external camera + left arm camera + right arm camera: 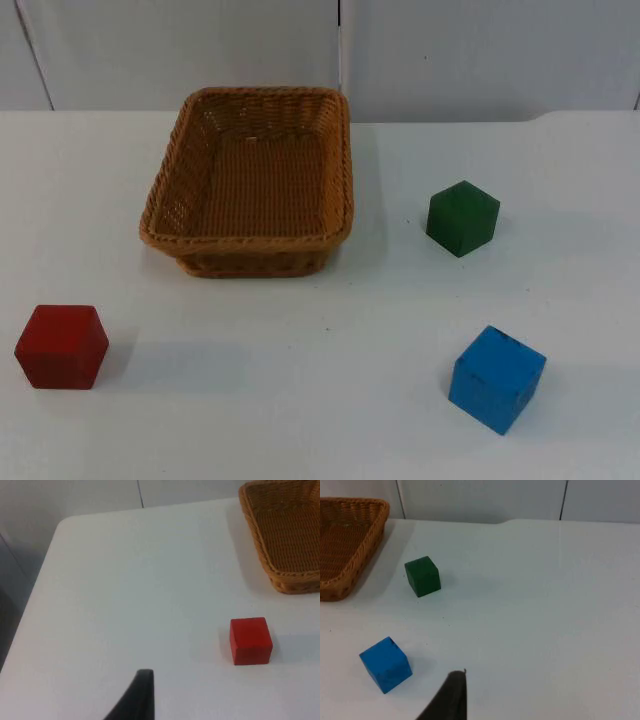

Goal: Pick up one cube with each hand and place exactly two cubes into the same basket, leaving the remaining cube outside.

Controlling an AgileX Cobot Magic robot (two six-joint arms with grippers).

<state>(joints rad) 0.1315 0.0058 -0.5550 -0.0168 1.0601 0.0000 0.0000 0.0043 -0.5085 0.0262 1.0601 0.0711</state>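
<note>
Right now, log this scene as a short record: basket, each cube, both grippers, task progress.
basket: wicker, holds no cubes, back centre of table
red cube: on table, front left of basket
green cube: on table, right of basket
blue cube: on table, front right
left gripper: above table near red cube, holding nothing
right gripper: above table near blue cube, holding nothing
progress: no cube picked up yet

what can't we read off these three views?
- Left end effector: in the left wrist view one black fingertip is cut off by the frame edge, so open or shut cannot be told.
- Right end effector: likewise, one fingertip in the right wrist view.
- Basket: cut by the frame edge in both wrist views.
- Undersides and far faces of the red cube, green cube and blue cube: hidden by the cubes themselves.
</note>
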